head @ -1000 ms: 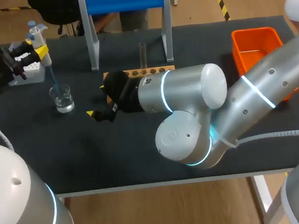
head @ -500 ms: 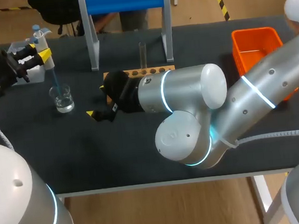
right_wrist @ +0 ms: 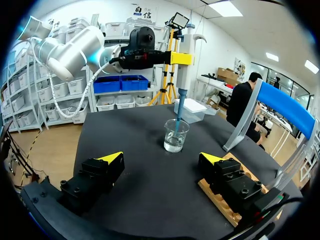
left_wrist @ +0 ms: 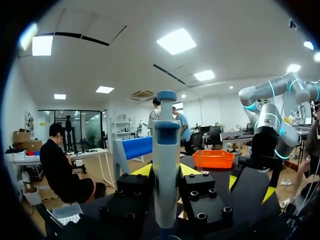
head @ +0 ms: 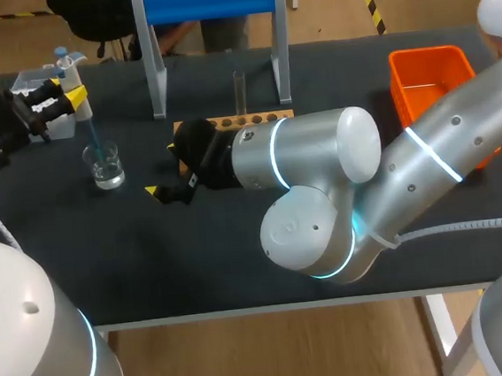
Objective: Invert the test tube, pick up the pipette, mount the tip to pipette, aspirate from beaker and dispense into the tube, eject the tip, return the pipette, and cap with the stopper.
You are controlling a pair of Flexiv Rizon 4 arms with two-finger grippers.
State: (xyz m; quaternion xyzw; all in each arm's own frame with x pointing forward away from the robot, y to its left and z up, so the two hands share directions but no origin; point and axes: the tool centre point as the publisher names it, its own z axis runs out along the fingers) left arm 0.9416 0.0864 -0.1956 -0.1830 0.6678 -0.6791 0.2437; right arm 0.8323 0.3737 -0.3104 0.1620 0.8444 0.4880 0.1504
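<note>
Left gripper (head: pixel 70 91) clamps the pipette (left_wrist: pixel 166 165), its tip (right_wrist: pixel 180 107) in the beaker (head: pixel 106 165); right gripper (right_wrist: pixel 161 159) stands open.

pipette (right_wrist: pixel 184 80) — upright, blue tip (right_wrist: pixel 179 111) inside beaker (right_wrist: pixel 176 135) | test tube (head: pixel 240 91) — upright in wooden rack (head: pixel 266 115)

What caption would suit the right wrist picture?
Left gripper holds the pipette upright, blue tip dipped in the beaker.

No text, label, number or sign can be read on the table (head: pixel 152 269). None is made out on the pipette (head: pixel 70 81) at upper left, the beaker (head: pixel 106 165), the wooden rack (head: pixel 253 117) or the orange bin (head: pixel 427 73).
</note>
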